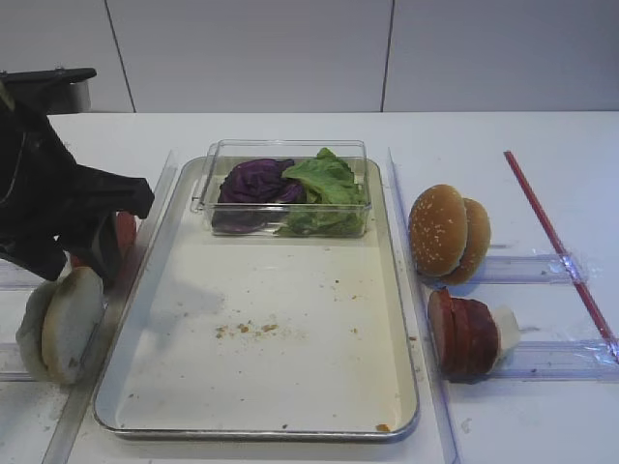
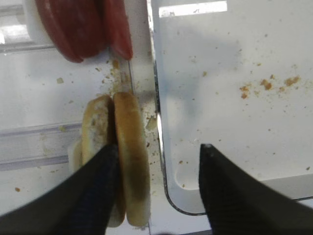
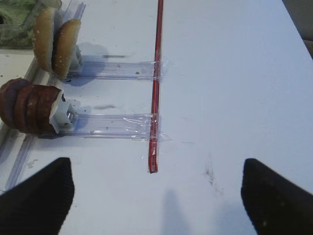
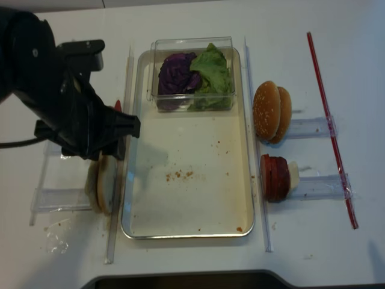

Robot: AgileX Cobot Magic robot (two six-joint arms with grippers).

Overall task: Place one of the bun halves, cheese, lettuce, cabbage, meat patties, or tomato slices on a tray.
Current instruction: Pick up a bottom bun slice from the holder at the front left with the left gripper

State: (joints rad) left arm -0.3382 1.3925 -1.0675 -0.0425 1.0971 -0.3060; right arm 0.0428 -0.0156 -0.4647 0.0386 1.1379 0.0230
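Two pale bun halves (image 2: 132, 161) stand on edge in a clear rack just left of the tray (image 1: 271, 280). My left gripper (image 2: 159, 147) is half open above them: the left finger hangs over the left half, and the right finger hangs over the tray's corner (image 2: 234, 122), apart from the bun. Lettuce (image 1: 324, 184) and cabbage (image 1: 253, 182) lie in a clear box on the tray. Red tomato slices (image 2: 83, 24) stand behind the buns. Meat patties (image 1: 464, 333) stand right of the tray. My right gripper (image 3: 155, 176) is open over bare table. Cheese is out of view.
Two sesame bun tops (image 1: 447, 232) stand in a rack right of the tray. A long red strip (image 1: 556, 242) is taped across the rack ends. Crumbs dot the tray floor. The left arm (image 4: 60, 102) looms over the left racks.
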